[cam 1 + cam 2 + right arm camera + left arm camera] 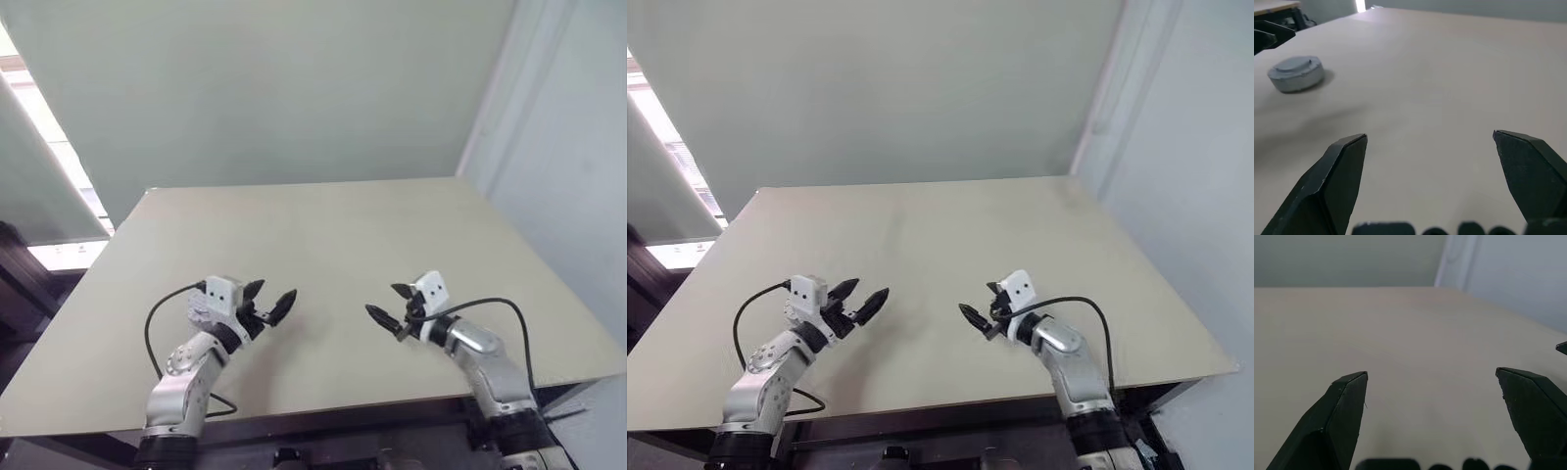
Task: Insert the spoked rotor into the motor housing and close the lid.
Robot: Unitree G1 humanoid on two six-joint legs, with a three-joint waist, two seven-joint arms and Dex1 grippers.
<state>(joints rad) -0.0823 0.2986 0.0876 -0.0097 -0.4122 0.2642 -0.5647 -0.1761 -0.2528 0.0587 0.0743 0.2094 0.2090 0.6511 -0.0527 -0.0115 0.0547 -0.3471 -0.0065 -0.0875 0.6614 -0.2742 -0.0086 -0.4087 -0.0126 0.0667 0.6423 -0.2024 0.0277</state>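
Lid [1295, 68]: grey round puck flat on the bench [323, 225], seemingly already capping the housing, just beside the left fingers [282, 305] and well apart from the right fingers [380, 315]. Both pairs spread wide, holding nothing, hovering over the bench with tips turned towards each other. Round, so no long axis to line up; left arm clearly the nearer for any final press.

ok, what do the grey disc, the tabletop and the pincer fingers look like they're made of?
grey disc: dull pale grey, soft shading, no glints; could be matte metal or plastic, can't tell which.
tabletop: uniform matte beige, no grain; likely laminate.
pincer fingers: matte black, crisp faceted edges; probably hard plastic.
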